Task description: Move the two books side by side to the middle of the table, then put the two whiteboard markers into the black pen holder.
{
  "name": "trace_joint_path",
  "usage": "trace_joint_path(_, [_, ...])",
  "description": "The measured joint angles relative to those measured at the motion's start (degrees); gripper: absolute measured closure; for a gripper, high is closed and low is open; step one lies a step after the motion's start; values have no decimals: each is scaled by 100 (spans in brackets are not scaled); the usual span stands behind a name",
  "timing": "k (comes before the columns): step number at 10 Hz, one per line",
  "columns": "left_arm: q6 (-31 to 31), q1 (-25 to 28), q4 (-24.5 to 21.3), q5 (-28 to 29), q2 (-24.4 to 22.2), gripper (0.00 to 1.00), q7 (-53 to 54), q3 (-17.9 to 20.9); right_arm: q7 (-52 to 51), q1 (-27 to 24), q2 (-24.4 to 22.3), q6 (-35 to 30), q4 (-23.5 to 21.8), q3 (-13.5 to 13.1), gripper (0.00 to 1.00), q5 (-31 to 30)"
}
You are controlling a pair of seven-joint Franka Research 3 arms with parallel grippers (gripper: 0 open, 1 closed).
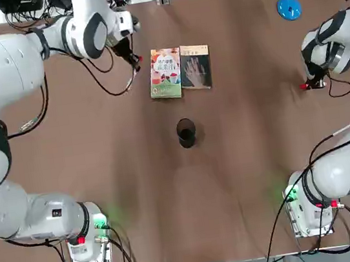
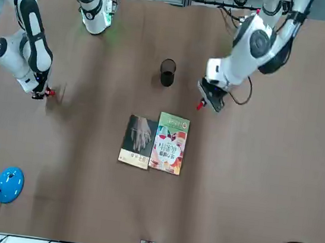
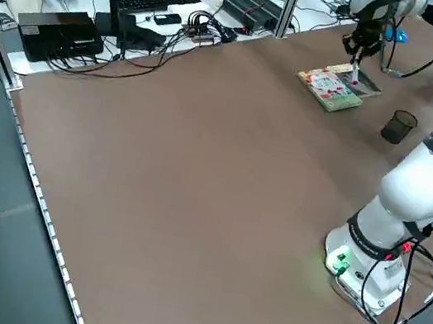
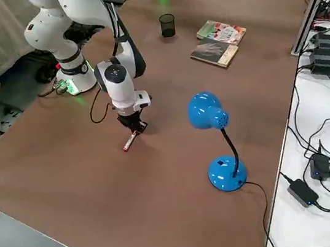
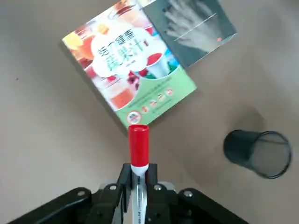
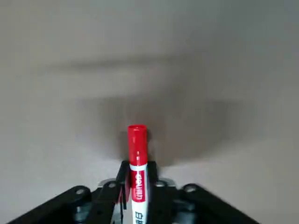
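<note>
**Q:** Grippers first: what does each one hold?

**A:** Left gripper is clamped on a whiteboard marker, red cap outward, up in the air just beside the colourful book. Right gripper is pinched tight on the second whiteboard marker low over the table's right side, near the blue desk lamp.

**Q:** And the surface and room?

**A:** Plain brown table. Mid-table, the colourful book and the dark grey book with a pale hand on its cover lie side by side, edges touching. The black mesh pen holder stands upright nearer the arm bases, apart from the books. Cables, black boxes and a keyboard crowd the white bench beyond the far edge.

**Q:** Any readable writing?

**A:** Large green Chinese characters head the colourful cover; they end in 蔬果汁 (vegetable and fruit juice). The markers' print is illegible.
</note>
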Motion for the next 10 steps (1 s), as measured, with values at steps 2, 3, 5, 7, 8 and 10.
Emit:
trace_joint_path(2, [300,-306,8,-119,-201,83,-668,-262,-11,0,1,21,-7,4,83,160])
trace_joint_path(3, [648,-369,2,-125,-216,83,-1038,-487,-27,0,1,40,-8,24,83,256])
trace_joint_path(5, [1405,-484,-45,-127,-196,83,-1619,-814,-35,12,-2,74,0,104,83,413])
trace_joint_path(7, [1901,-685,-106,-127,-122,83,-1955,-872,-182,188,-106,-143,21,240,83,742])
trace_joint_path(8, [2009,-719,-113,-127,-64,83,-2029,-939,-274,391,-258,-406,27,291,83,973])
trace_joint_path(10, [2403,-910,-217,-127,73,83,-2148,-1026,-197,794,-682,-1010,29,326,83,1284])
